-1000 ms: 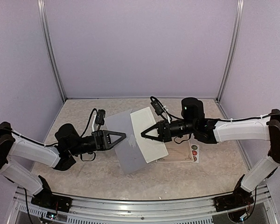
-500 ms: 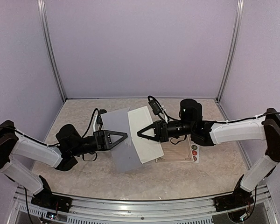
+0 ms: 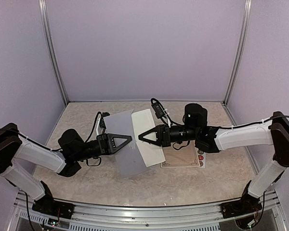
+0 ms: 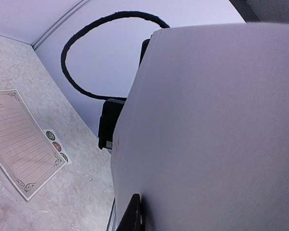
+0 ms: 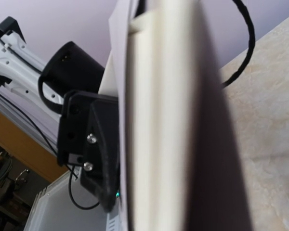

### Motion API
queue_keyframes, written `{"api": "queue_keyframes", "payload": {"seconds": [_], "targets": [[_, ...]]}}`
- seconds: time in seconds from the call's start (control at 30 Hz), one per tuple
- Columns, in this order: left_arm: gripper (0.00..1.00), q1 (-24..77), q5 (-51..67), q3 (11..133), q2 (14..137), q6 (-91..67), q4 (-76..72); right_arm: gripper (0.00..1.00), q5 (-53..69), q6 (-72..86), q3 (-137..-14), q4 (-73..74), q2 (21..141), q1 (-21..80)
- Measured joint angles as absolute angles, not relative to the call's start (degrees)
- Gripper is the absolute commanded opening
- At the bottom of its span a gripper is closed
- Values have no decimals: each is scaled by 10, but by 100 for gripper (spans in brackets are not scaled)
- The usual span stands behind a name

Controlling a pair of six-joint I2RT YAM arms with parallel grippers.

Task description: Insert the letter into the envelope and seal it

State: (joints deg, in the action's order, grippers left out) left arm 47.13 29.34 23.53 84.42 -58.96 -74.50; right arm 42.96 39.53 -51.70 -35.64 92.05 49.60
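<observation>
My left gripper point(image 3: 129, 138) is shut on the grey-blue envelope point(image 3: 123, 149) and holds it tilted above the table. The envelope fills most of the left wrist view point(image 4: 207, 120), where one black finger point(image 4: 132, 214) presses its lower edge. My right gripper point(image 3: 140, 137) is shut on the cream folded letter point(image 3: 150, 139) and holds it in the air, its left edge against the envelope's right edge. In the right wrist view the letter point(image 5: 159, 120) lies along the envelope's thin grey edge point(image 5: 116, 96). I cannot tell whether the letter is inside the envelope.
A lined sheet with an ornate border point(image 3: 180, 158) lies on the marble table under the right arm, with a small white strip of round stickers point(image 3: 200, 157) at its right side. Both show in the left wrist view point(image 4: 19, 139), point(image 4: 57, 145). Lilac walls enclose the table.
My right gripper has moved left with the letter, closing onto the envelope's edge. My left gripper has shifted slightly and the envelope has tilted up a little.
</observation>
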Motion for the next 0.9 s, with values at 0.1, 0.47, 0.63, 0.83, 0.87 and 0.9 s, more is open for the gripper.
{"api": "queue_keyframes", "payload": {"seconds": [0.1,0.47,0.63,0.83,0.87,0.9], "targets": [[2,472,291,235,844,-590,-746,0,421,400,-517,-362,923,501],[0,473,280,234,844,-587,-736,30,384,372,-518,-302,897,503],[0,474,281,234,837,-586,-736,6,380,363,-507,-280,867,495],[10,477,285,234,834,-584,-735,0,380,366,-492,-275,859,493],[12,477,285,234,834,-583,-735,0,381,369,-489,-280,859,493],[14,477,286,234,834,-583,-735,0,382,373,-486,-285,859,493]]}}
